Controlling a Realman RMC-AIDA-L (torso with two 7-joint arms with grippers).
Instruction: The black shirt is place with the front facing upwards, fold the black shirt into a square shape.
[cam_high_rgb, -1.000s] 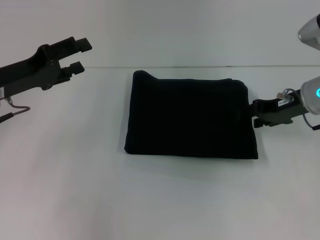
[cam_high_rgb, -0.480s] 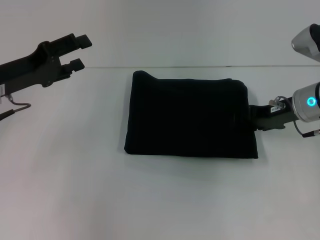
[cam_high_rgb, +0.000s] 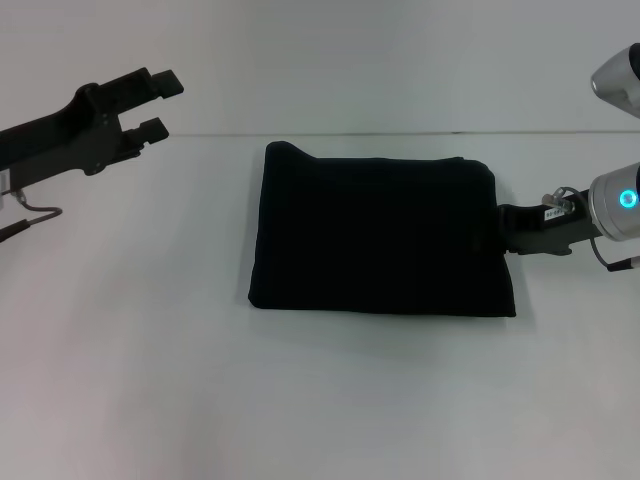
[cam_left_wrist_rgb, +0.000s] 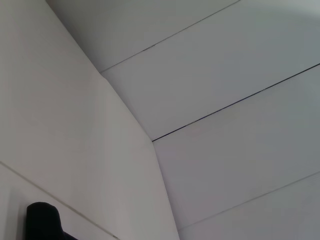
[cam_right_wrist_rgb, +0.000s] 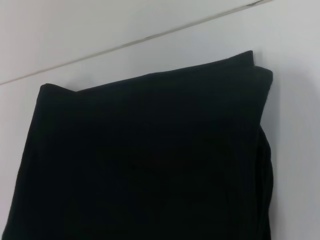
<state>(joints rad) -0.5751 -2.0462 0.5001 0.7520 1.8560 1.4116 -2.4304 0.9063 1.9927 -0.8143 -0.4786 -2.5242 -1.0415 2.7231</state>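
Observation:
The black shirt (cam_high_rgb: 378, 235) lies folded into a rough square in the middle of the white table (cam_high_rgb: 140, 340), with no lettering showing. In the right wrist view the black shirt (cam_right_wrist_rgb: 150, 160) fills most of the picture, flat with layered edges on one side. My right gripper (cam_high_rgb: 507, 228) sits low at the shirt's right edge, its tips lost against the black cloth. My left gripper (cam_high_rgb: 163, 105) is raised at the far left, well away from the shirt, open and holding nothing.
The table's far edge (cam_high_rgb: 400, 133) meets a plain pale wall behind the shirt. The left wrist view holds only pale wall panels (cam_left_wrist_rgb: 225, 75) and a dark rounded part (cam_left_wrist_rgb: 42, 220) at its lower corner.
The left gripper has barely moved. The right arm has shifted a little at the shirt's right edge. The shirt has not moved.

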